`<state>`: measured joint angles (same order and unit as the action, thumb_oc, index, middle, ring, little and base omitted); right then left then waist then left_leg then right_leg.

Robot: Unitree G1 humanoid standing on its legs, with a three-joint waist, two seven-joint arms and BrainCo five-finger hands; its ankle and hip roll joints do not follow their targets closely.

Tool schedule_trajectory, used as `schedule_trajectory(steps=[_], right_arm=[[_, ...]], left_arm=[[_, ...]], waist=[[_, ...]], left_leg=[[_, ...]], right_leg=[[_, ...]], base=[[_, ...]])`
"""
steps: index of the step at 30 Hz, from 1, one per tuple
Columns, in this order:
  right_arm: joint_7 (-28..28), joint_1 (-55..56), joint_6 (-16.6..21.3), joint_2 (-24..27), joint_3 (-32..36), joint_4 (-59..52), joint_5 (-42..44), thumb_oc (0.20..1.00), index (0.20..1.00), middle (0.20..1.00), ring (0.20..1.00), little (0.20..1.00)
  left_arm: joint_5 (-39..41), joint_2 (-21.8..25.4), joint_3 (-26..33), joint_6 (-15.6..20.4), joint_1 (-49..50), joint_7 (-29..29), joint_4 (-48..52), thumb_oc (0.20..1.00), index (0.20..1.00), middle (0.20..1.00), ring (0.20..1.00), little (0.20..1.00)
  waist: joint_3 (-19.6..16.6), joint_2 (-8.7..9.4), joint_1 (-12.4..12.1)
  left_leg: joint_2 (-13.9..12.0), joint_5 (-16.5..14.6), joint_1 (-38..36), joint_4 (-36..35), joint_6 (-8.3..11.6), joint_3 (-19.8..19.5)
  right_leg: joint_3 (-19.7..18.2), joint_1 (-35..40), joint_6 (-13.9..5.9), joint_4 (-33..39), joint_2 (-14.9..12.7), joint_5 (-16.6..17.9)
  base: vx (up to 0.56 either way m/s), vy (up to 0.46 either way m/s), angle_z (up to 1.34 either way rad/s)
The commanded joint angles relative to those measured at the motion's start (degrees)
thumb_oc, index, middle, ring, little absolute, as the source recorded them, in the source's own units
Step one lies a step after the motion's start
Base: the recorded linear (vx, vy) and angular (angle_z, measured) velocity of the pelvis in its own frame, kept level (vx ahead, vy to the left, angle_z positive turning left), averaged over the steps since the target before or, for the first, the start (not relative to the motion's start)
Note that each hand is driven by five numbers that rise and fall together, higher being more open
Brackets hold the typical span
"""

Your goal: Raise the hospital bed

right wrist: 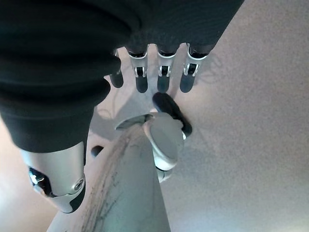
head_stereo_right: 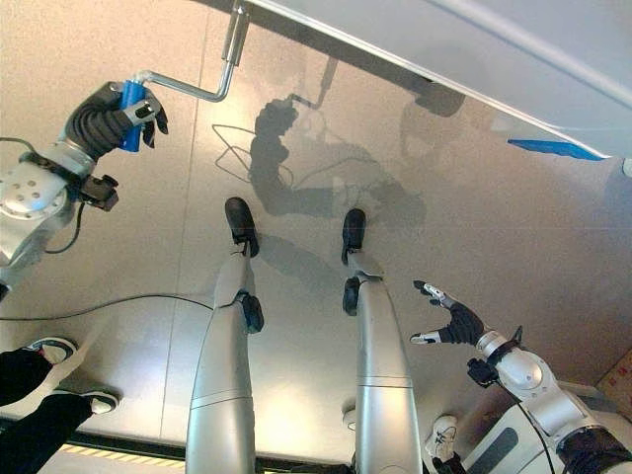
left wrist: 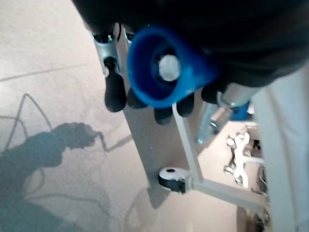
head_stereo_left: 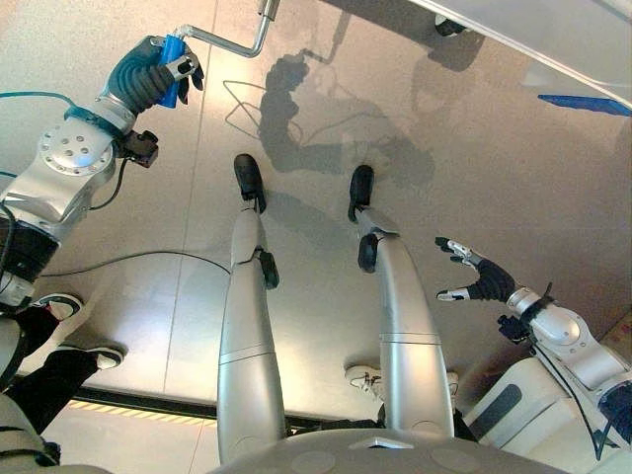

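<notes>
Cranking looks to be the step in hand: the left hand [head_stereo_left: 166, 74] has its fingers curled round the blue grip [head_stereo_right: 129, 104] of the bed's crank handle [head_stereo_left: 229, 43], and in its own wrist view the dark fingertips [left wrist: 115, 94] wrap close under the blue end of that grip. The grip sits inside the fist because turning needs a firm hold that can follow a circle. From the hand the metal rod runs away and bends up toward the hospital bed [head_stereo_right: 494, 69], whose pale edge lies well beyond the hand, across the floor [head_stereo_left: 474, 168]. Past the fingers in the left wrist view a caster wheel [left wrist: 172, 179] of the bed frame shows.

The right hand [head_stereo_left: 480, 278] hangs low on the robot's other side, well apart from the crank, fingers spread and straight, holding nothing; I judge it is kept out simply for balance and clearance.

A person's shoes [head_stereo_left: 69, 331] stand near, behind the left arm, probably someone watching. How far the bed has risen cannot be told.
</notes>
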<state>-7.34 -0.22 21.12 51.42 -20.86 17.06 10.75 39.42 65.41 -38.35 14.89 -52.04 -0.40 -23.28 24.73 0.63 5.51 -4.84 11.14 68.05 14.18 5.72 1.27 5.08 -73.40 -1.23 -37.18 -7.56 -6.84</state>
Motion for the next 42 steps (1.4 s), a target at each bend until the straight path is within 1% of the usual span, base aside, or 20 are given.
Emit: schedule_trajectory(steps=[1, 2, 4, 5, 6, 7, 8, 12, 15, 20, 21, 24, 25, 26, 29, 30, 31, 35, 39, 42], right_arm=[[-0.7, 3.0, 1.2, 0.7, -1.3, -1.5, -0.6, 1.000, 1.000, 1.000, 1.000, 1.000], [-0.7, 2.7, 1.1, 0.7, -1.8, -1.3, -0.5, 1.000, 1.000, 1.000, 1.000, 1.000], [-0.8, 2.7, 1.1, 0.7, -1.7, -1.4, -0.5, 1.000, 1.000, 1.000, 1.000, 1.000], [-0.6, 2.1, 1.1, 0.7, -2.3, -1.1, -0.5, 1.000, 1.000, 1.000, 1.000, 1.000], [-0.6, 2.1, 1.1, 0.7, -2.2, -1.0, -0.5, 1.000, 1.000, 1.000, 1.000, 1.000], [-0.5, 1.5, 0.9, 0.7, -2.8, -0.6, -0.5, 1.000, 1.000, 1.000, 1.000, 1.000], [-0.5, 1.5, 0.9, 0.7, -2.8, -0.6, -0.4, 1.000, 1.000, 1.000, 1.000, 1.000], [-0.7, 0.6, 1.1, 0.6, -3.8, -0.8, 0.5, 1.000, 1.000, 1.000, 1.000, 1.000], [-0.7, 0.3, 1.1, 0.9, -4.3, -0.9, 0.8, 1.000, 1.000, 1.000, 1.000, 1.000], [-0.4, -0.7, 0.9, 0.6, -5.4, -0.3, 1.4, 1.000, 1.000, 1.000, 1.000, 1.000], [-0.2, -1.2, 0.9, 0.4, -5.9, 0.1, 1.6, 1.000, 1.000, 1.000, 1.000, 1.000], [-0.1, -1.7, 1.0, 0.5, -6.3, 0.2, 1.9, 1.000, 1.000, 1.000, 1.000, 1.000], [0.0, -2.0, 1.0, 0.3, -6.6, 0.4, 2.0, 1.000, 1.000, 1.000, 1.000, 1.000], [0.0, -2.0, 1.0, 0.3, -6.6, 0.4, 2.0, 1.000, 1.000, 1.000, 1.000, 1.000], [0.2, -3.0, 1.1, 0.2, -7.4, 0.8, 2.0, 1.000, 1.000, 1.000, 1.000, 1.000], [0.2, -3.0, 1.1, 0.2, -7.4, 0.8, 2.0, 1.000, 1.000, 1.000, 1.000, 1.000], [0.3, -3.2, 1.0, 0.2, -7.7, 1.0, 2.0, 1.000, 1.000, 1.000, 1.000, 1.000], [0.6, -3.6, 0.9, 0.0, -8.3, 1.2, 2.1, 1.000, 1.000, 1.000, 1.000, 1.000], [0.8, -4.1, 0.8, -0.1, -8.9, 1.5, 2.4, 1.000, 1.000, 1.000, 1.000, 1.000], [1.0, -4.7, 0.6, 0.1, -9.4, 1.6, 2.5, 1.000, 1.000, 1.000, 1.000, 1.000]], left_arm=[[-2.5, -0.3, 2.1, 1.0, -0.7, 2.4, -2.9, 0.200, 0.200, 0.200, 0.200, 0.200], [-3.6, -2.1, 1.9, 0.4, -2.0, 2.6, -5.7, 0.200, 0.200, 0.200, 0.200, 0.200], [-4.2, -3.1, 1.5, 0.1, -2.8, 2.7, -7.4, 0.200, 0.200, 0.200, 0.200, 0.200], [-5.4, -5.8, 1.8, -0.3, -4.3, 3.6, -11.2, 0.200, 0.200, 0.200, 0.200, 0.200], [-5.4, -5.9, 1.7, -0.3, -4.5, 3.5, -11.3, 0.200, 0.200, 0.200, 0.200, 0.200], [-7.2, -8.2, 1.1, -0.9, -6.4, 4.0, -14.1, 0.200, 0.200, 0.200, 0.200, 0.200], [-7.2, -8.2, 1.0, -0.8, -6.5, 4.0, -14.2, 0.200, 0.200, 0.200, 0.200, 0.200], [-9.1, -12.9, 0.3, -1.4, -9.9, 4.6, -19.7, 0.200, 0.200, 0.200, 0.200, 0.200], [-10.9, -15.5, -0.6, -1.7, -12.2, 4.9, -22.1, 0.200, 0.200, 0.200, 0.200, 0.200], [-11.6, -20.0, -1.0, -2.1, -14.6, 5.6, -25.7, 0.200, 0.200, 0.200, 0.200, 0.200], [-12.8, -21.6, -1.2, -2.3, -15.2, 6.0, -27.1, 0.200, 0.200, 0.200, 0.200, 0.200], [-13.5, -23.0, -1.3, -2.4, -15.8, 6.1, -28.0, 0.200, 0.200, 0.200, 0.200, 0.200], [-14.0, -24.3, -1.4, -2.5, -15.8, 6.1, -28.5, 0.200, 0.200, 0.200, 0.200, 0.200], [-14.0, -24.3, -1.4, -2.5, -15.8, 6.1, -28.5, 0.200, 0.200, 0.200, 0.200, 0.200], [-15.1, -26.7, -1.7, -2.5, -16.6, 6.6, -29.1, 0.200, 0.200, 0.200, 0.200, 0.200], [-15.1, -26.7, -1.7, -2.5, -16.6, 6.6, -29.1, 0.200, 0.200, 0.200, 0.200, 0.200], [-14.9, -27.9, -1.7, -2.5, -16.5, 6.7, -29.4, 0.200, 0.200, 0.200, 0.200, 0.200], [-14.1, -30.4, -2.0, -2.2, -16.4, 6.7, -28.7, 0.200, 0.200, 0.200, 0.200, 0.200], [-13.5, -31.9, -2.4, -2.1, -16.1, 6.6, -28.2, 0.200, 0.200, 0.200, 0.200, 0.200], [-12.8, -33.3, -4.0, -1.8, -15.7, 6.0, -25.8, 0.200, 0.200, 0.200, 0.200, 0.200]], waist=[[-0.7, -0.13, 0.6], [-0.6, -0.02, 0.8], [-0.5, 0.05, 0.8], [-0.3, 0.15, 1.0], [-0.3, 0.15, 1.0], [-0.2, 0.27, 1.1], [-0.2, 0.27, 1.1], [0.1, 0.59, 1.4], [0.2, 0.86, 1.6], [0.6, 0.95, 1.9], [0.6, 1.00, 1.9], [0.6, 1.02, 2.0], [0.7, 1.07, 2.1], [0.7, 1.06, 2.1], [0.8, 1.01, 2.3], [0.8, 0.99, 2.3], [0.8, 0.99, 2.4], [0.8, 0.95, 2.4], [0.8, 0.98, 2.5], [0.9, 0.96, 2.5]], left_leg=[[0.5, -14.1, 0.3, 12.9, -2.86, -0.3], [0.5, -14.2, 0.6, 13.2, -2.90, -0.4], [0.5, -14.2, 0.7, 13.2, -2.90, -0.4], [0.5, -14.2, 0.8, 13.3, -2.89, -0.4], [0.5, -14.2, 0.8, 13.3, -2.89, -0.4], [0.5, -14.3, 1.1, 13.5, -2.90, -0.4], [0.5, -14.3, 1.1, 13.5, -2.90, -0.4], [0.5, -14.6, 1.7, 14.3, -2.97, -0.4], [0.4, -14.8, 2.0, 14.6, -3.03, -0.4], [0.5, -15.0, 2.3, 14.9, -3.10, -0.4], [0.4, -15.0, 2.3, 15.1, -3.09, -0.4], [0.4, -15.0, 2.4, 15.1, -3.06, -0.4], [0.4, -15.1, 2.5, 15.3, -3.07, -0.4], [0.4, -15.1, 2.5, 15.3, -3.07, -0.4], [0.4, -14.9, 2.6, 15.1, -3.00, -0.3], [0.4, -14.9, 2.6, 15.1, -3.00, -0.3], [0.4, -14.9, 2.5, 15.1, -3.00, -0.4], [0.5, -14.8, 2.4, 14.9, -3.03, -0.4], [0.6, -14.7, 2.2, 14.7, -3.00, -0.4], [0.6, -14.4, 1.9, 14.2, -2.93, -0.4]], right_leg=[[-1.4, 3.3, -4.95, 13.5, 2.2, 10.0], [-1.4, 3.1, -4.90, 13.4, 2.3, 9.9], [-1.4, 3.0, -4.91, 13.3, 2.4, 9.9], [-1.4, 2.9, -4.89, 13.4, 2.5, 9.9], [-1.4, 2.9, -4.89, 13.4, 2.5, 9.9], [-1.4, 2.7, -4.90, 13.3, 2.5, 9.9], [-1.4, 2.7, -4.90, 13.3, 2.5, 9.9], [-1.5, 2.2, -4.81, 12.8, 2.8, 9.7], [-1.7, 1.8, -4.74, 12.6, 3.0, 9.6], [-1.7, 1.4, -4.74, 12.3, 3.1, 9.6], [-1.8, 1.2, -4.70, 12.1, 3.3, 9.4], [-1.9, 1.2, -4.65, 12.1, 3.3, 9.4], [-1.9, 1.1, -4.60, 12.1, 3.3, 9.4], [-1.9, 1.1, -4.60, 12.1, 3.3, 9.4], [-1.7, 1.1, -4.62, 12.5, 3.2, 9.6], [-1.7, 1.1, -4.62, 12.5, 3.2, 9.6], [-1.8, 1.2, -4.62, 12.5, 3.2, 9.6], [-1.7, 1.3, -4.59, 12.5, 3.2, 9.8], [-1.8, 1.5, -4.54, 12.6, 3.2, 9.9], [-1.8, 1.9, -4.52, 13.0, 3.2, 10.1]], base=[[0.00, 0.000, 0.00], [0.00, 0.000, 0.00], [0.00, 0.000, 0.00], [0.00, 0.000, 0.00], [0.00, 0.000, 0.00], [0.00, 0.000, 0.00], [0.00, 0.000, 0.00], [0.00, 0.000, 0.00], [0.00, 0.000, 0.00], [0.00, 0.000, 0.00], [0.00, 0.000, 0.00], [0.00, 0.000, 0.00], [0.00, 0.000, 0.00], [0.00, 0.000, 0.00], [0.00, 0.000, 0.00], [0.00, 0.000, 0.00], [0.00, 0.000, 0.00], [0.00, 0.000, 0.00], [0.00, 0.000, 0.00], [0.00, 0.000, 0.00]])
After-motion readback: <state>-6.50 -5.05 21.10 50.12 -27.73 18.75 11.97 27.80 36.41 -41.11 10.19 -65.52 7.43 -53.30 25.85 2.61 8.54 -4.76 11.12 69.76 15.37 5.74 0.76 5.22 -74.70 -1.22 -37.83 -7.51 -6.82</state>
